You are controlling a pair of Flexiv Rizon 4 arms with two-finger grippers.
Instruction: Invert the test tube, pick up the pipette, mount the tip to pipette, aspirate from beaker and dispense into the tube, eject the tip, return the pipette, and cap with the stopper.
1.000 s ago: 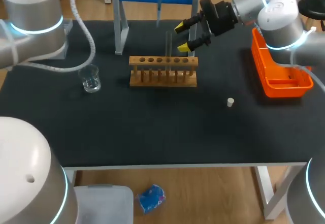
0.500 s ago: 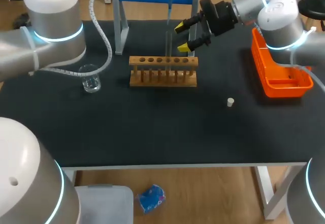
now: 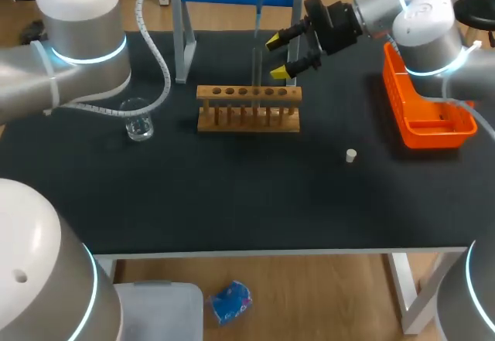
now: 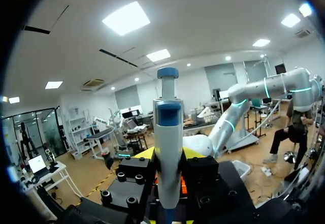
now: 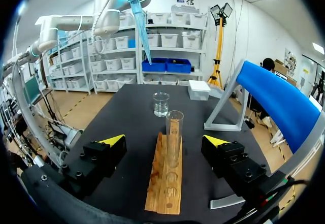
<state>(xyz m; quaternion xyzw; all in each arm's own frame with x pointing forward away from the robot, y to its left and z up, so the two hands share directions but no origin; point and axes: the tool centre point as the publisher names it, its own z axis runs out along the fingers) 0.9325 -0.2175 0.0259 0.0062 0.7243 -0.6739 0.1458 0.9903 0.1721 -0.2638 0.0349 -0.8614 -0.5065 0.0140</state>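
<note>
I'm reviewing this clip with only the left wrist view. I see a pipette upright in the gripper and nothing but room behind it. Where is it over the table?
Observer: In the head view, the pipette hangs tip-down above the wooden rack, roughly in line with the test tube standing in it.
Operator: Is the other arm holding that tube?
Observer: No. The right wrist view shows the right gripper open, with one finger on each side of the tube and neither touching it.
Operator: And the stopper?
Observer: The stopper lies alone on the table, apart from the rack.
</note>
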